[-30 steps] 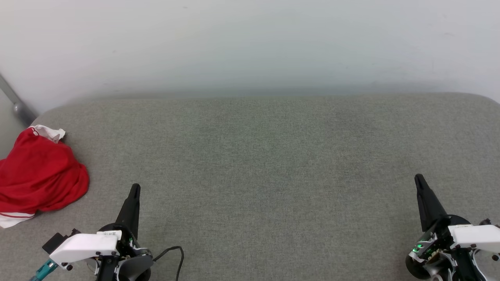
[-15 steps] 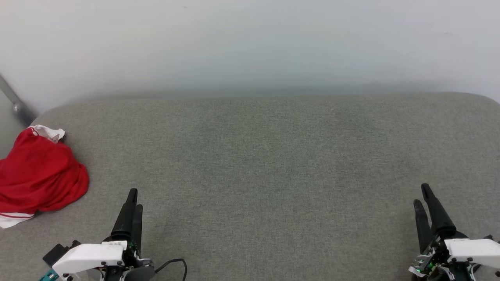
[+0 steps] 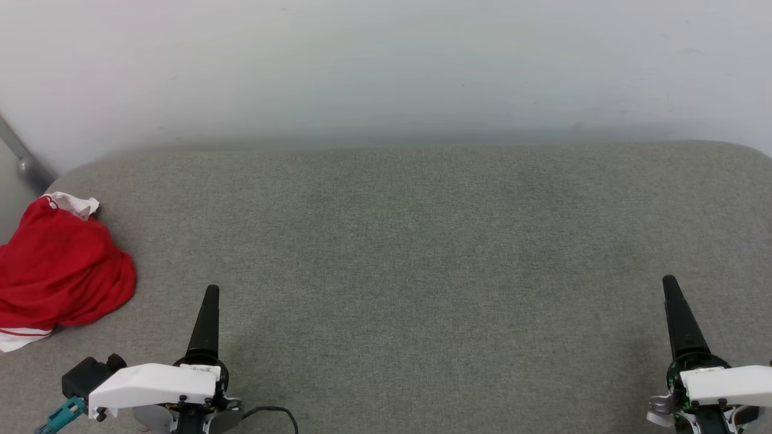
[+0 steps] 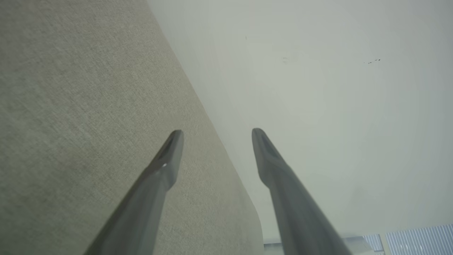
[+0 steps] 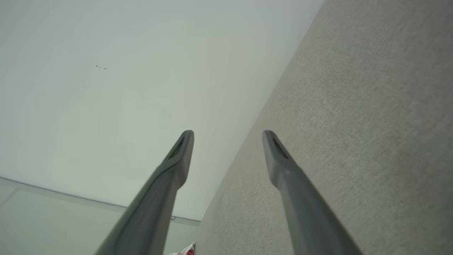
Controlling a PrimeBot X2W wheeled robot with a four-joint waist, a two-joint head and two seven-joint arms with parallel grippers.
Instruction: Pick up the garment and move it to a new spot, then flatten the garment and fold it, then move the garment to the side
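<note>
Right now the crumpled red jersey T-shirt [image 3: 60,271] lies in a loose heap at the left edge of the grey fabric-covered table [image 3: 410,241]. A white sleeve end [image 3: 75,205] pokes out at its far side, and a strip of white trim with a thin red stripe [image 3: 18,337] shows at its near side. Neither pincer touches it. The left pincer [image 3: 210,295] is over the near left part of the table, just right of the shirt and apart from it, its long dark fingers pointing toward the far side. From the head they line up edge-on as one black spike, yet the left wrist view shows the two fingers [image 4: 162,166] spread wide with bare cloth and wall between them, nothing held. A black cable [image 3: 274,413] curls beside its white wrist housing [image 3: 151,386]. The right pincer [image 3: 670,286] sits at the near right, well apart from the shirt, also pointing to the far side; in the right wrist view its fingers [image 5: 286,177] stand wide apart and empty. Behind the table's rounded far edge rises a plain pale wall [image 3: 386,60], and a grey metal bar [image 3: 21,160] slants down at the far left, just beyond the shirt
</note>
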